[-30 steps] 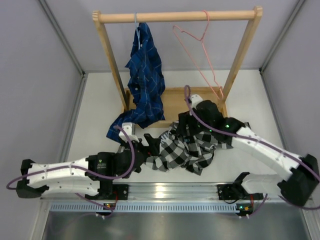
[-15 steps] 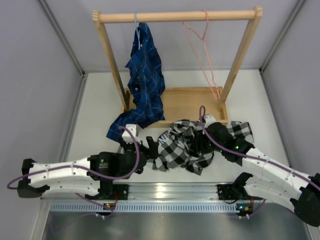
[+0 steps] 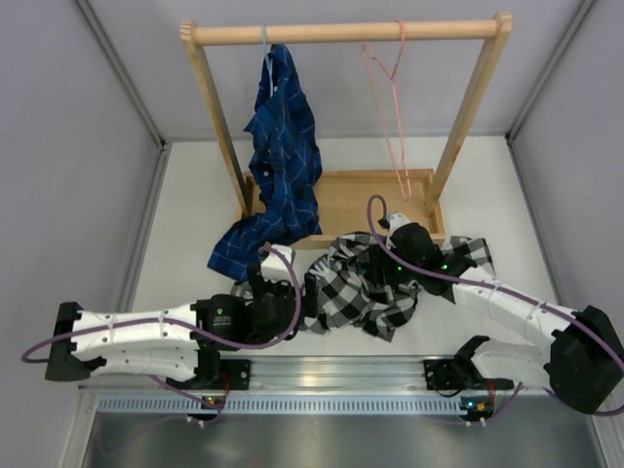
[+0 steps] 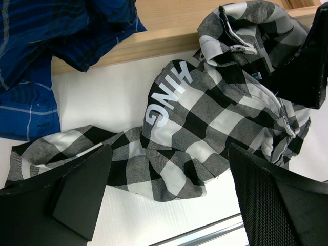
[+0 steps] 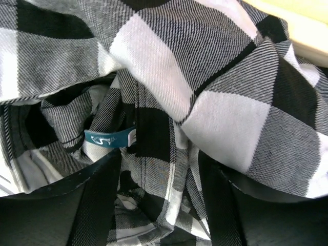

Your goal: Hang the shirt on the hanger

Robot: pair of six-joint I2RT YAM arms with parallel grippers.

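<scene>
the lettering (image 4: 166, 100) on the shirt (image 4: 215, 123) runs under a fold, partly unreadable.

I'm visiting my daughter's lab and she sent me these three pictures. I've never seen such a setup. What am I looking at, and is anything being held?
These are two robot arms bolted at the near edge of a table, each ending in a two-finger gripper. The wide picture looks down from above and behind; the other two come from cameras on each wrist. A black-and-white checked shirt lies crumpled on the table in front of a wooden rack, where a pink hanger hangs bare beside a blue plaid shirt. The left gripper hovers open over the shirt, holding nothing. The right gripper is pushed into the fabric with a fold between its fingers; whether it is pinched, I cannot tell.
</scene>
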